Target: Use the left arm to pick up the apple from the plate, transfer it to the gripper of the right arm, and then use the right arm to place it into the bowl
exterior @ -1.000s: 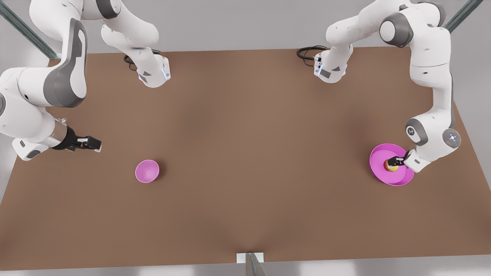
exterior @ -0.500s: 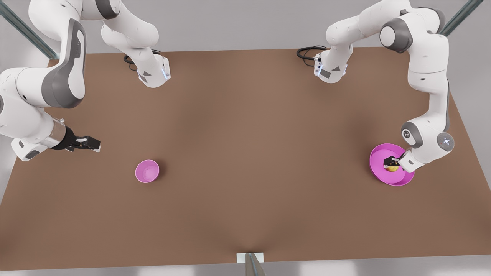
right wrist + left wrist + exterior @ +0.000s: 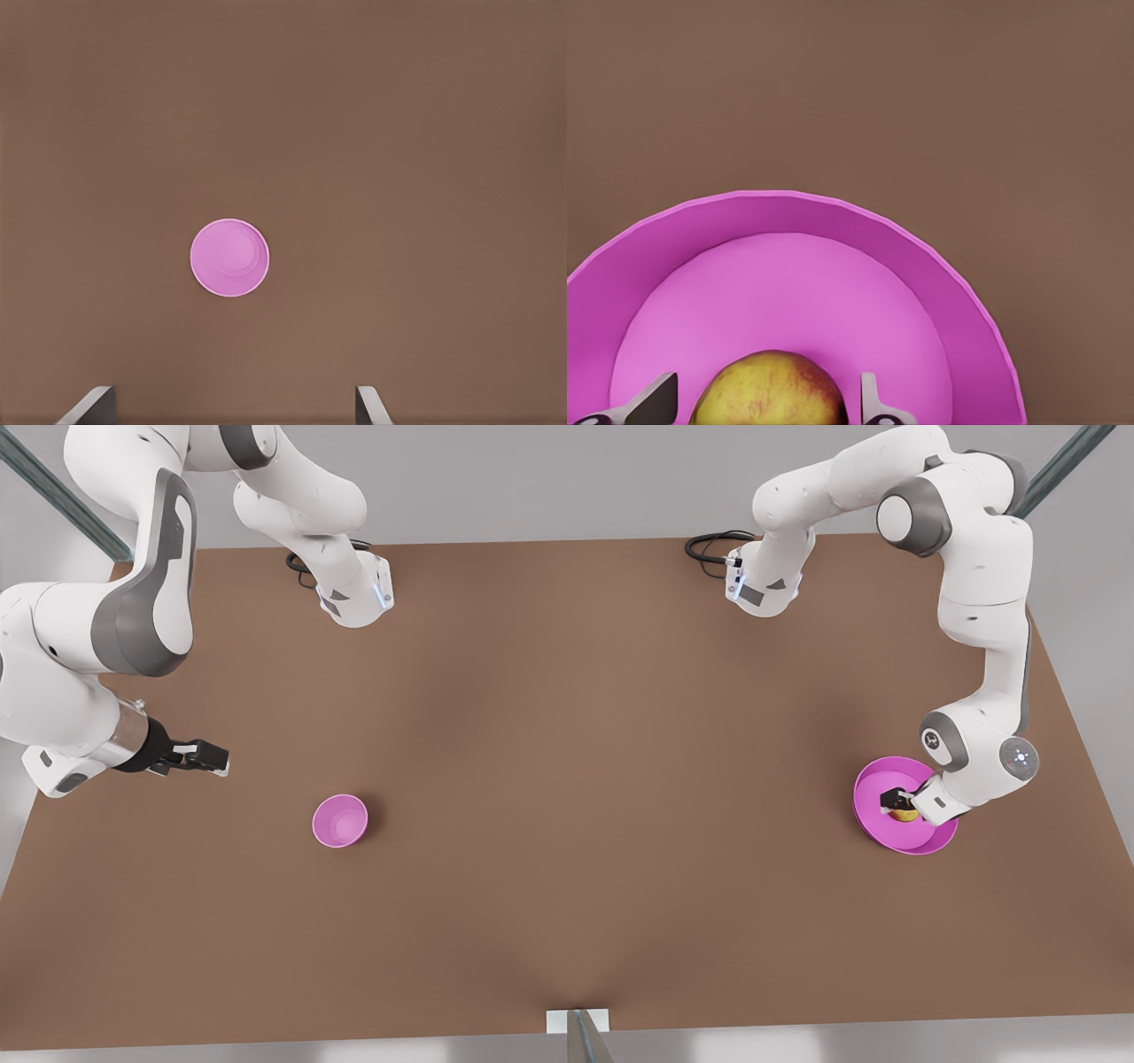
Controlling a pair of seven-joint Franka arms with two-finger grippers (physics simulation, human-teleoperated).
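Observation:
The yellow, red-blushed apple [image 3: 904,814] lies on the magenta plate [image 3: 877,778] at the front view's right. In the left wrist view the apple [image 3: 769,394] sits between two fingertips [image 3: 658,400] over the plate [image 3: 788,217]. My left gripper [image 3: 893,802] is open and down around the apple, a thin gap on each side. The small pink bowl [image 3: 339,820] stands at the front view's left, and the right wrist view has the bowl [image 3: 229,257] well ahead. My right gripper [image 3: 202,757] hovers open, up and to the left of the bowl, holding nothing.
Brown table [image 3: 567,779] runs wide between bowl and plate. Both arm bases [image 3: 354,598] stand at the far edge with black cables [image 3: 709,547]. A small white bracket [image 3: 578,1020] sits at the near edge.
The left arm's wrist has drawn in toward the plate and its gripper has sunk lower over the apple, covering more of it. The right gripper has drifted slightly toward the front view's left.

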